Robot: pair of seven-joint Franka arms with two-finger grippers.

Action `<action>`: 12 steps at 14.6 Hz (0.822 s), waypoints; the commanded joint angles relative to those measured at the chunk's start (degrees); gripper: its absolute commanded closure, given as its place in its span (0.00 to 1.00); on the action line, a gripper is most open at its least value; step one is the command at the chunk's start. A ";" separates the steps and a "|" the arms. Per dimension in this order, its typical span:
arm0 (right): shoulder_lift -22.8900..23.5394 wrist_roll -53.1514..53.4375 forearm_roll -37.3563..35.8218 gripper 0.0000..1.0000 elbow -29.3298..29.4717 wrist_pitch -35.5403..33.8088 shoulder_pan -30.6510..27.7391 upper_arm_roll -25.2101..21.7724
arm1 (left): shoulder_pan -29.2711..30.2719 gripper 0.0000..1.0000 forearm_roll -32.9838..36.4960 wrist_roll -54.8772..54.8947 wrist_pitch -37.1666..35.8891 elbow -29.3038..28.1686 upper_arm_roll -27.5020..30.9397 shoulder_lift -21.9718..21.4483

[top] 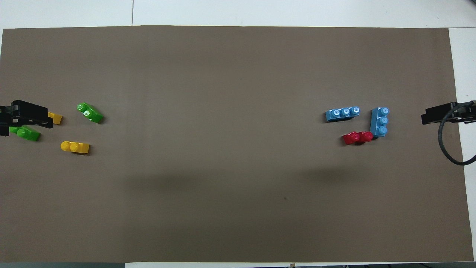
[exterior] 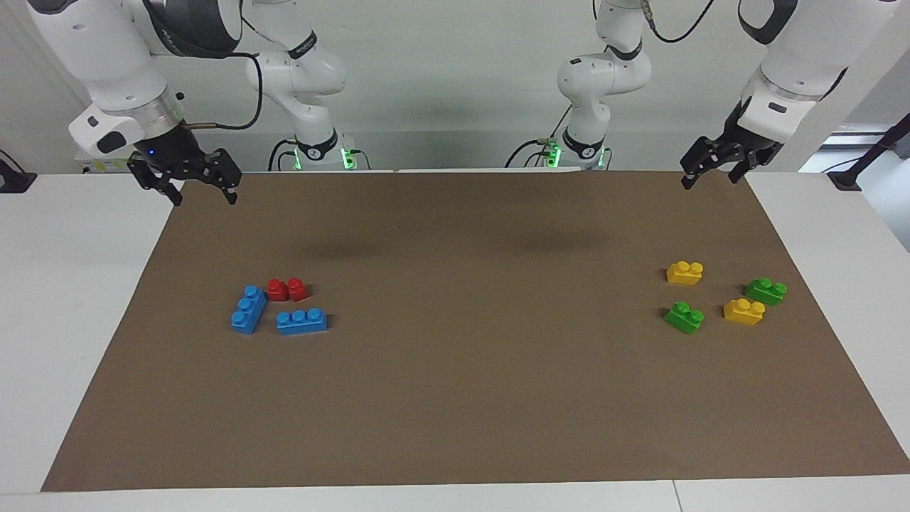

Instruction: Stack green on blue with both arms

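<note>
Both white arms hung raised at the robots' edge of the brown mat (exterior: 455,398). The left gripper (exterior: 711,171) pointed down with fingers apart, empty; the two green bricks (exterior: 684,316) (exterior: 766,290) lay on the mat well below and apart from its fingertips. The right gripper (exterior: 199,186) likewise hung with fingers spread, empty, well clear of the two blue bricks (exterior: 302,321) (exterior: 248,309) beside a red brick (exterior: 288,289).

Two glossy white jointed arms are showing dark grey bands at their joints. Each is ending in a black two-finger tool: the right tool (exterior: 190,186), the left tool (exterior: 713,171). Black cables are looping along them; green lights are glowing at both bases.
</note>
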 commanded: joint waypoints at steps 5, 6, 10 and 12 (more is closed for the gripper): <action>-0.13 7.48 -0.99 0.00 -1.55 4.79 -0.53 0.41 | 1.10 0.00 -0.74 -6.00 -0.24 -2.80 0.48 -2.39; 0.49 12.05 -0.90 0.00 -1.46 5.14 -0.53 0.41 | 2.15 0.00 -0.74 -7.76 0.11 -3.15 0.48 -2.48; 4.52 26.65 0.33 0.01 -0.32 6.90 -0.71 0.50 | 2.95 0.00 -0.82 -20.22 3.97 -7.09 0.48 -3.88; 7.59 32.64 2.60 0.01 1.78 6.73 -0.97 0.41 | 2.86 0.00 -0.82 -26.90 7.74 -10.43 0.39 -5.38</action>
